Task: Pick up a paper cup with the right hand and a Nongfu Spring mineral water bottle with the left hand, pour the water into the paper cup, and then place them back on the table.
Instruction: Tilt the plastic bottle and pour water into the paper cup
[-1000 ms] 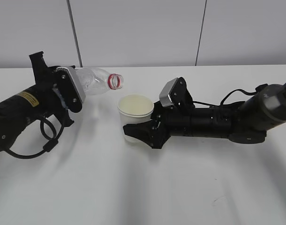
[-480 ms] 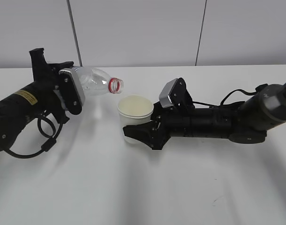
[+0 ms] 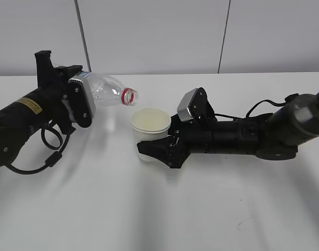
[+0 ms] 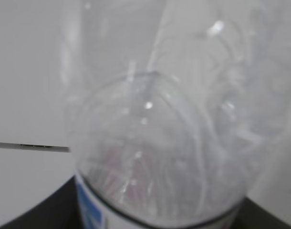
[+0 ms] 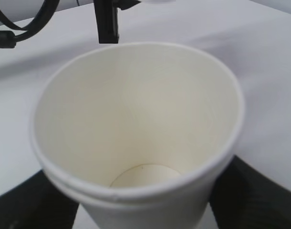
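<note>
Exterior view: the left gripper (image 3: 78, 99) grips the Nongfu Spring mineral water bottle (image 3: 108, 92) above the white surface (image 3: 159, 209). Its long axis is near horizontal, its red-ringed mouth pointing right and slightly down, just up-left of the paper cup (image 3: 150, 132). The right gripper (image 3: 158, 149) clasps the upright cup, mouth up, mid-surface. Broad bare surface lies in front; the far edge meets the wall behind.
</note>
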